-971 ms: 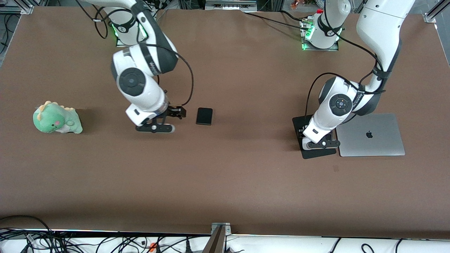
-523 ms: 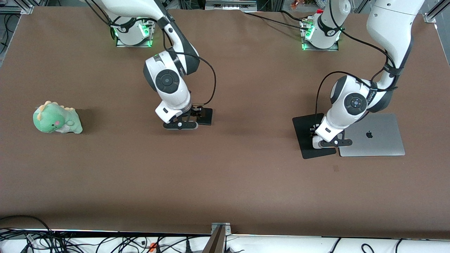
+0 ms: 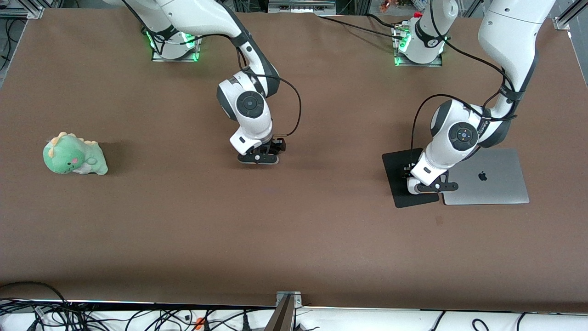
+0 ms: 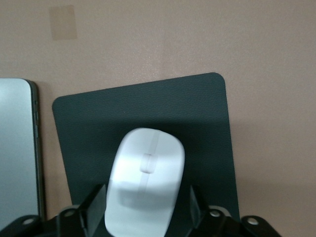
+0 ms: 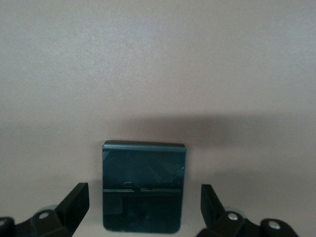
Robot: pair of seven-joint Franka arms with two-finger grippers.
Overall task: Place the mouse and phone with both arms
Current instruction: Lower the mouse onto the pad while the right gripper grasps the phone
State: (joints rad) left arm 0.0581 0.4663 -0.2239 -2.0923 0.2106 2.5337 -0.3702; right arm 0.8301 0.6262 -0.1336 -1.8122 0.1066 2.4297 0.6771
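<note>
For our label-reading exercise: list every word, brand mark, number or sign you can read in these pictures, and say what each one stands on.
Apple logo, a sign without letters: on the lid of the silver laptop.
Small dark lettering on the left arm's wrist: too small to read.
Mouse, phone, mouse pad: no text visible.

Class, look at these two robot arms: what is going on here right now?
The left gripper is low over the mouse pad beside the laptop, its fingers either side of the white mouse lying on the pad. The right gripper is open, straddling the black phone on the table mid-way along.
</note>
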